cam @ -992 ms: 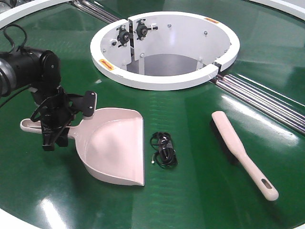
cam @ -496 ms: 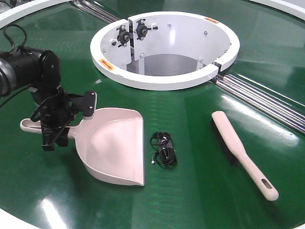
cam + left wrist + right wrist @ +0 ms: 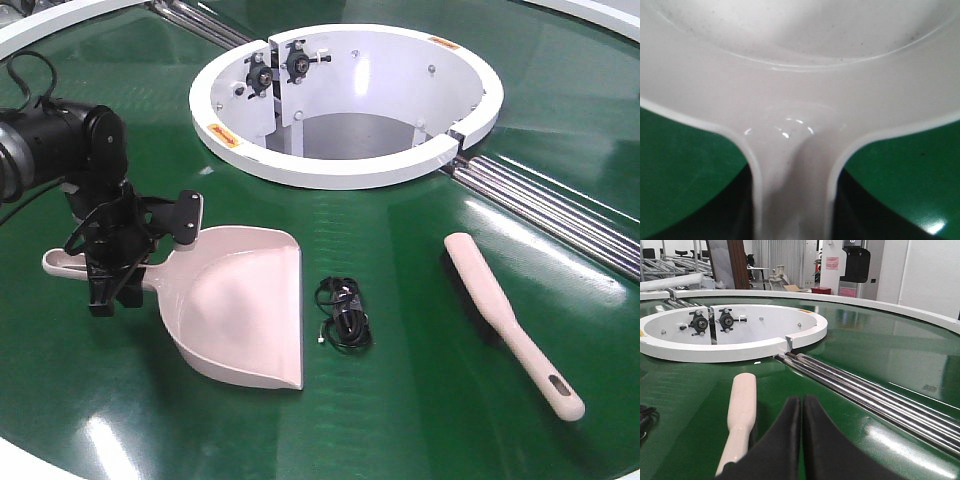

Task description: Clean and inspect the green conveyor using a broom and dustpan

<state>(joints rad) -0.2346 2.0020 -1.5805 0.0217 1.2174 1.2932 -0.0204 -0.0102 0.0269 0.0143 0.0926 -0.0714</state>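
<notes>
Front-facing view: left gripper [image 3: 112,272] straddles dustpan [image 3: 240,305] handle, fingers snug on both sides, seemingly clamped. Scoop flat on green conveyor [image 3: 420,400], mouth toward cable bundle [image 3: 343,312]. Broom [image 3: 490,300] lies right, handle pointing near-right. Right gripper [image 3: 801,405] nearer it, pinched together, empty.

I count one dustpan [image 3: 240,300], one broom [image 3: 500,315], one coiled black cable [image 3: 343,315] and one white ring opening [image 3: 345,170], all on one green conveyor [image 3: 420,400] crossed by two seams of silver rollers [image 3: 550,210].
</notes>
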